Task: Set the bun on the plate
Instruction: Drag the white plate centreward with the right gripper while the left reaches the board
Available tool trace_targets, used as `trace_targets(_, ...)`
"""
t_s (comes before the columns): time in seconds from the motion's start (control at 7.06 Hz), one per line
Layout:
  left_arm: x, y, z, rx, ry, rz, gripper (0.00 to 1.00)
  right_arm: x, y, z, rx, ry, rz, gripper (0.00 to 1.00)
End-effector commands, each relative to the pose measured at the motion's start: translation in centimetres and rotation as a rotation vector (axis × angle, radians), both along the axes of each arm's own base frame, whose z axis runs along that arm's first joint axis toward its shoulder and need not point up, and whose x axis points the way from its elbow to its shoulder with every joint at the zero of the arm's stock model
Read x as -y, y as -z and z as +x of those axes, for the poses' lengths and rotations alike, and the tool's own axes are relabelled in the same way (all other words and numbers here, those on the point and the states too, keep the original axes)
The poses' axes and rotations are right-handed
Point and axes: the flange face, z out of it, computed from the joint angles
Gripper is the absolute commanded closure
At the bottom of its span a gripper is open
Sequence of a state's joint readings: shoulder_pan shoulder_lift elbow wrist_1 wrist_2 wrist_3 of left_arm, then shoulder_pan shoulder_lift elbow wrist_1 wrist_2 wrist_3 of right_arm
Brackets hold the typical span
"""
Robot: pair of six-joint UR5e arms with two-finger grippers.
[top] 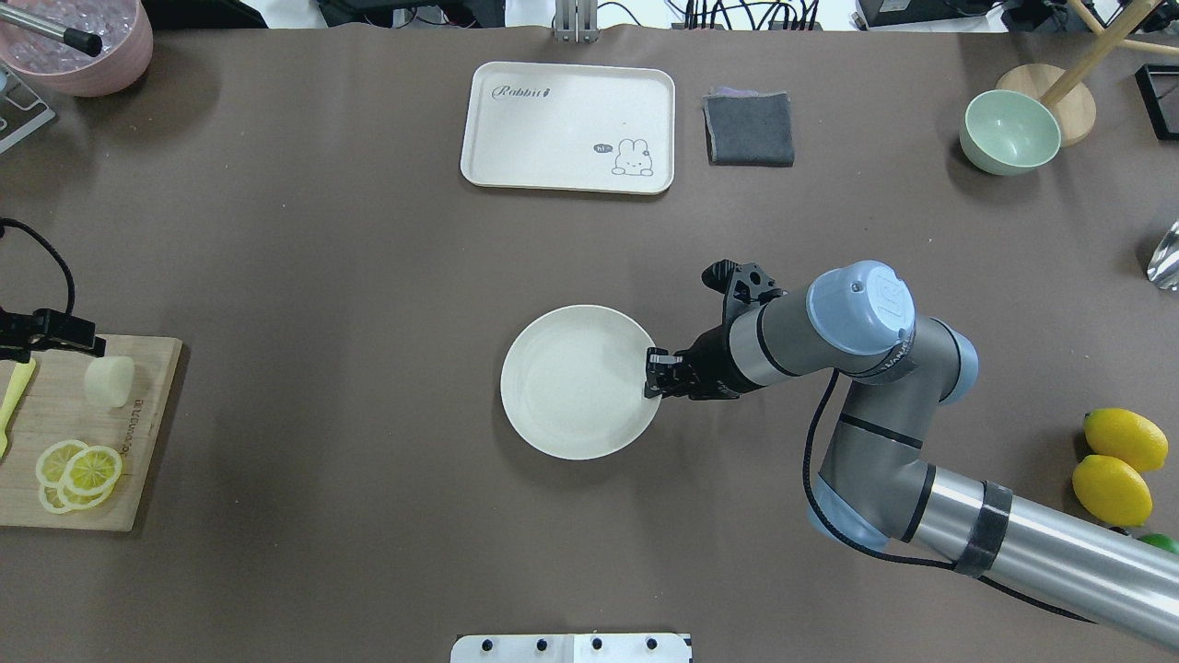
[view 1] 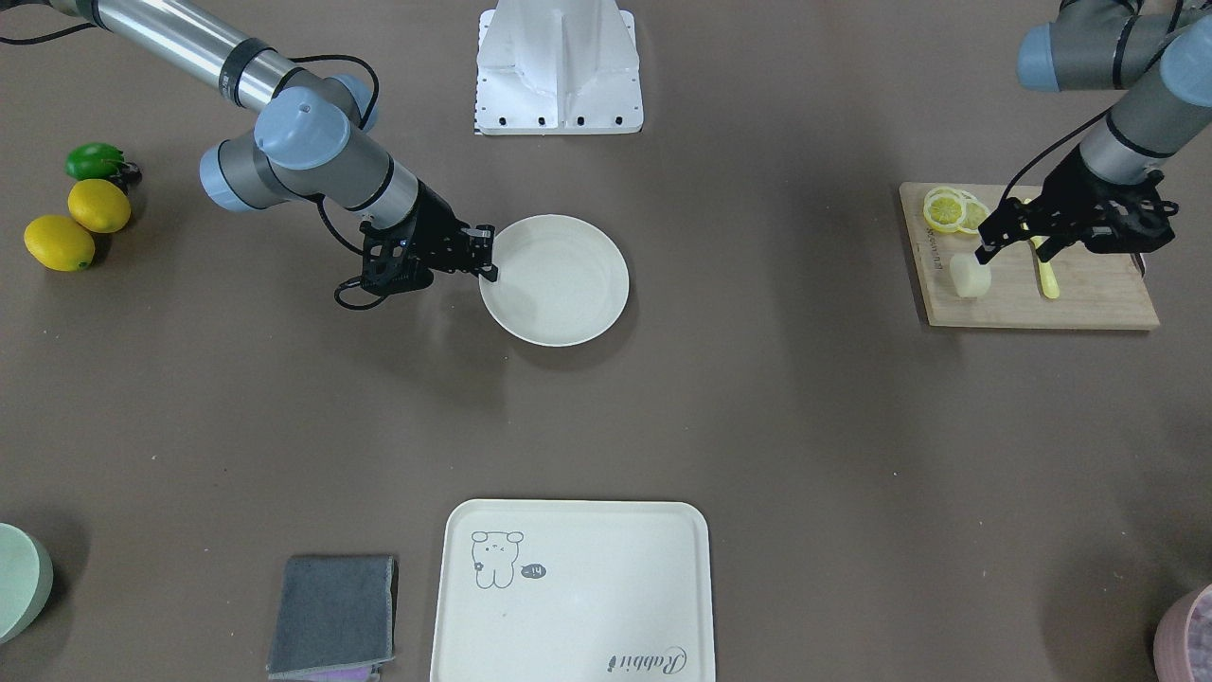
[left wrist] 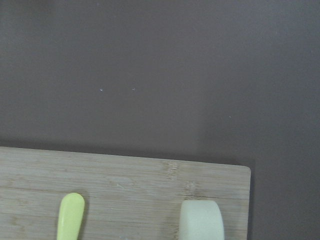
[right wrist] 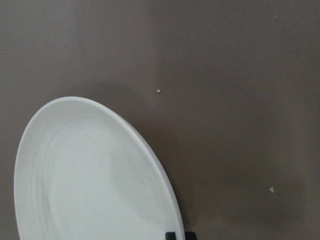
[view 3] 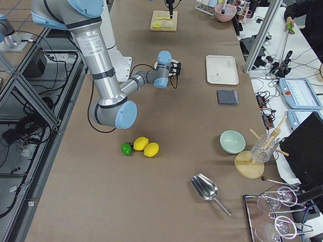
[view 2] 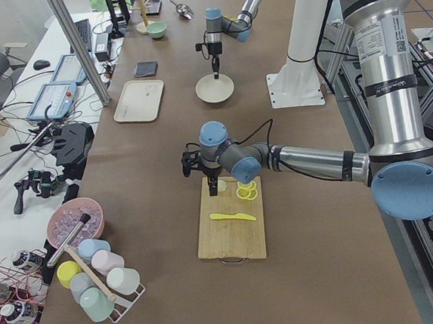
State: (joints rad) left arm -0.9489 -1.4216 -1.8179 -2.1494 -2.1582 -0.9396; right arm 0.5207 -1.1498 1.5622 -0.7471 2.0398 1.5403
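Cream plate point(view 1: 568, 284), rim pinched by our right gripper point(view 1: 489, 260); our left gripper point(view 1: 986, 243) (opening unclear) hovers beside the bun point(view 1: 970, 276).

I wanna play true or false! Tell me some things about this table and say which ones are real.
1. The bun is on the plate. False: it sits on the wooden board.
2. The plate is empty. True.
3. Two yellow lemons lie on the table. True.
4. The lemon slices lie next to the lemons. False: they are on the wooden board.
5. The right end effector is at the plate's rim. True.
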Motion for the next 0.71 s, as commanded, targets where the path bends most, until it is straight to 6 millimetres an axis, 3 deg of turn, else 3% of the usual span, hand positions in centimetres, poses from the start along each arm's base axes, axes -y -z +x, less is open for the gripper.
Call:
trace_targets(0.0, 0.2, -0.5, 3.2, 0.030, 0.001, 0.000, 0.07, 0.0, -0.1, -0.1, -0.003, -0.001, -0.002, 1.00)
trace_targets(0.14, 0.6, -2.0, 3.5, 0.043, -0.008, -0.004, 0.07, 0.1, 0.1, -0.1, 0.000, -0.013, 0.006, 0.01)
trace_targets(0.42, 0.8, -3.1, 4.1, 0.032, -0.008, 0.002, 0.11, 0.4, -0.1, 0.0, -0.007, -0.042, 0.013, 0.01)
trace_targets(0.57, 0.6, -2.9, 4.0, 0.029, -0.008, 0.002, 0.23, 1.5, 0.4, 1.1, 0.002, -0.061, 0.011, 0.01)
